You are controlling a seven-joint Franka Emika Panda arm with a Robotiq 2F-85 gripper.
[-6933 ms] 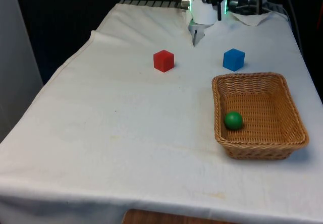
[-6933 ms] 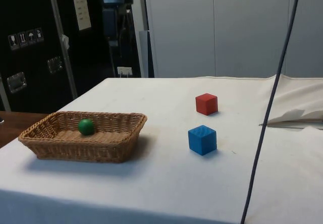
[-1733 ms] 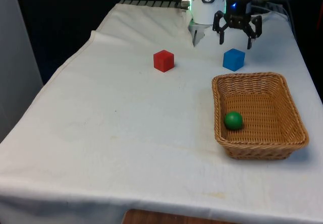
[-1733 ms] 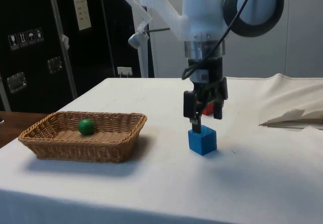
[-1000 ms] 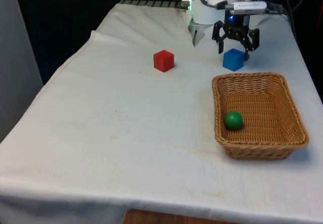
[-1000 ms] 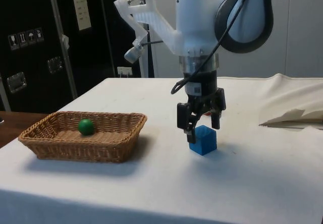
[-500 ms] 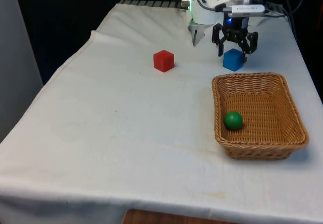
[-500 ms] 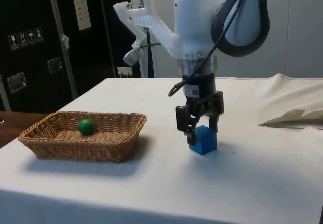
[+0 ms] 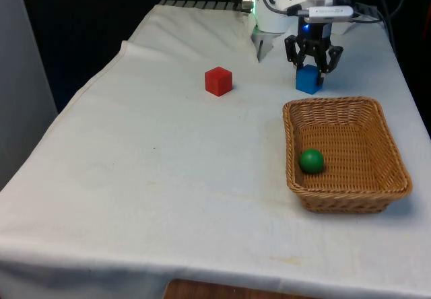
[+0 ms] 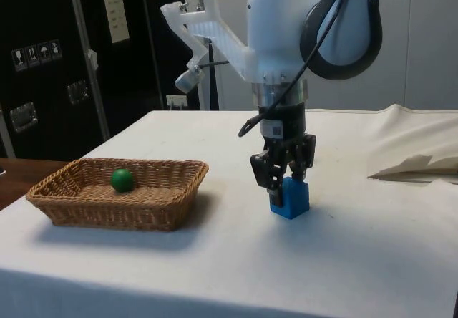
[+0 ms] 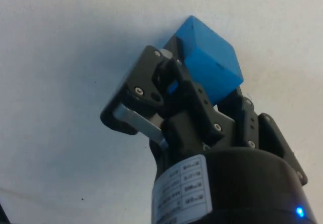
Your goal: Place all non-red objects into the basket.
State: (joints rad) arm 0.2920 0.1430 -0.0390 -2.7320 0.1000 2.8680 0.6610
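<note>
**Gripper clamped on the blue cube, beside the basket**

I have the gripper [image 9: 312,67] down at the table with its two fingers [image 11: 187,94] closed onto opposite faces of the blue cube [image 9: 308,80]. In the wrist view the cube [image 11: 209,62] sits wedged between the black fingers. In the side view the gripper [image 10: 283,177] stands upright over the cube [image 10: 291,197], whose underside looks to be on or just off the white cloth [image 10: 215,261]; I cannot tell which.

Going from the front view's left to its right: the red cube [image 9: 219,81] sits alone on the cloth, well apart from the rest. Next comes the blue cube in my grip, near the far rim of the wicker basket [image 9: 396,167] but outside it. The basket holds a green ball [image 9: 311,160], lying against its wall on the front view's left.
</note>
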